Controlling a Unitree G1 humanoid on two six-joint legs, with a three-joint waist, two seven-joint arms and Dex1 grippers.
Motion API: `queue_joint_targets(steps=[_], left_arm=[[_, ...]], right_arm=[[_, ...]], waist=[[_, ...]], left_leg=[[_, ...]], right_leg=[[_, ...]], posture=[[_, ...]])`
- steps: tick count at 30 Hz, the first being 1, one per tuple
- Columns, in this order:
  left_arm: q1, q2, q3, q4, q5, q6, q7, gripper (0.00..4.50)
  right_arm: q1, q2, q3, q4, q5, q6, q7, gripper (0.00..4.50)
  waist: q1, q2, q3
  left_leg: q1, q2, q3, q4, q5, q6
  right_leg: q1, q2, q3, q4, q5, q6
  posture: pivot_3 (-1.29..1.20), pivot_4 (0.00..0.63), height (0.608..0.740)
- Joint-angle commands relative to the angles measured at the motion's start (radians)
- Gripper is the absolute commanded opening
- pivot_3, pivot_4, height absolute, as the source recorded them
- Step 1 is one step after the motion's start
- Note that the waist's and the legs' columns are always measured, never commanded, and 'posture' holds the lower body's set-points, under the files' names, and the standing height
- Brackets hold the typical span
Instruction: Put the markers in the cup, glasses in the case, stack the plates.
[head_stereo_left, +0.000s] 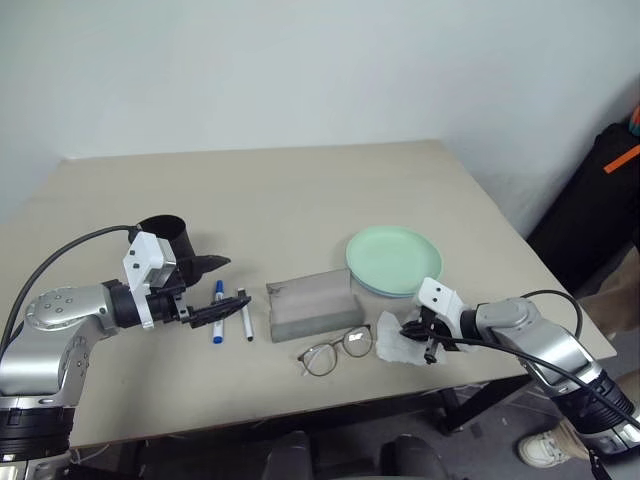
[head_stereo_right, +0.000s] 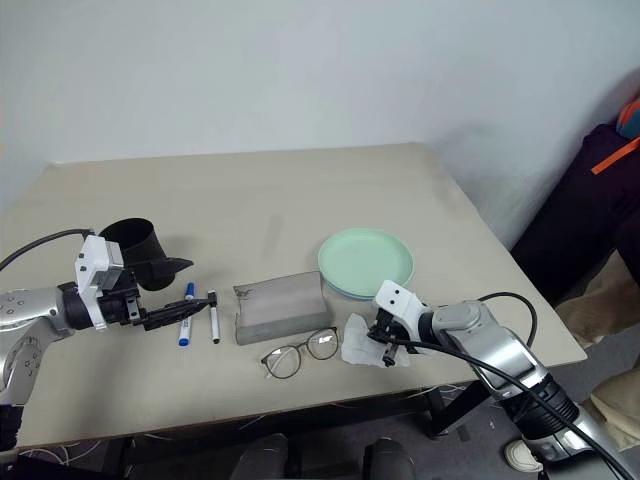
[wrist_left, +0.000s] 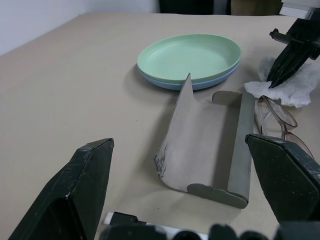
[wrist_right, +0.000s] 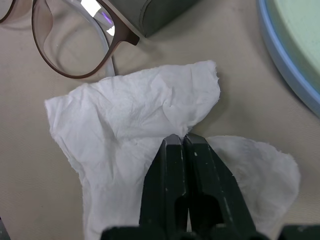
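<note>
The right tool (wrist_right: 176, 141) is shut, its black fingers pinched together on a fold of the crumpled white tissue (wrist_right: 125, 150) lying on the surface (head_stereo_left: 300, 190). The tissue is probably being cleared away; it would best be lifted straight up and carried aside, so that the glasses (head_stereo_left: 335, 350), just beside it, are not dragged along. The glasses lie in front of the grey case (head_stereo_left: 313, 305), close to the right tool but untouched by it. The plates (head_stereo_left: 395, 262) are already stacked, mint green on light blue, just behind the tissue. The left tool (head_stereo_right: 150, 300) is held wide open over the surface, near the markers (head_stereo_left: 230, 312), with the black cup (head_stereo_left: 170, 240) just behind it.
</note>
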Motion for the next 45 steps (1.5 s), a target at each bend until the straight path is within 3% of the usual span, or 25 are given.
queue_joint_targets(steps=[1,13,23,36,40,45], left_arm=[[-0.022,0.009,0.016,-0.023,-0.001,-0.019,0.007,4.50],[-0.034,0.005,0.009,-0.011,0.006,-0.024,0.018,4.50],[-0.055,-0.006,-0.006,0.013,0.012,-0.042,0.023,4.50],[-0.043,-0.020,-0.001,-0.010,0.010,-0.033,0.039,4.50],[-0.042,-0.027,-0.006,-0.023,0.008,-0.027,0.049,4.50],[-0.040,-0.028,-0.006,-0.028,0.008,-0.021,0.048,4.50]], right_arm=[[-0.013,-0.024,-0.010,-0.049,-0.005,0.011,0.011,0.02],[-0.192,-0.061,-0.189,-0.062,0.118,0.058,0.081,0.02],[-0.434,0.159,-0.195,0.442,-0.051,-0.100,-0.196,0.02],[-0.528,0.358,-0.223,0.744,-0.121,-0.245,-0.343,0.02],[-0.545,0.359,-0.240,0.748,-0.112,-0.231,-0.342,0.95],[-0.527,0.287,-0.269,0.632,-0.099,-0.171,-0.299,2.72]], waist=[[0.000,0.000,0.000],[0.000,0.000,0.000],[-0.002,0.000,0.000],[-0.006,0.001,0.000],[-0.006,0.001,0.000],[-0.005,0.002,0.000]], left_leg=[[0.000,0.000,0.000,0.000,0.000,0.000],[0.000,0.000,0.000,0.000,0.000,0.000],[0.000,0.000,0.001,0.000,0.000,0.000],[-0.001,0.000,0.001,-0.001,0.001,0.000],[-0.001,0.000,0.001,-0.001,0.001,0.000],[-0.001,0.000,0.001,-0.001,0.001,0.000]], right_leg=[[0.000,0.000,0.000,0.000,0.000,0.000],[0.000,0.000,0.000,0.000,0.000,0.000],[-0.001,0.000,0.000,0.001,0.000,0.000],[0.000,0.001,0.001,0.002,0.003,0.001],[0.000,0.001,0.001,0.001,0.003,0.001],[0.000,0.001,0.001,0.001,0.003,0.001]], posture=[[0.00,0.000,0.740],[0.00,0.000,0.740],[0.00,0.000,0.740],[0.00,0.000,0.740],[0.00,0.000,0.740],[0.00,0.000,0.740]])
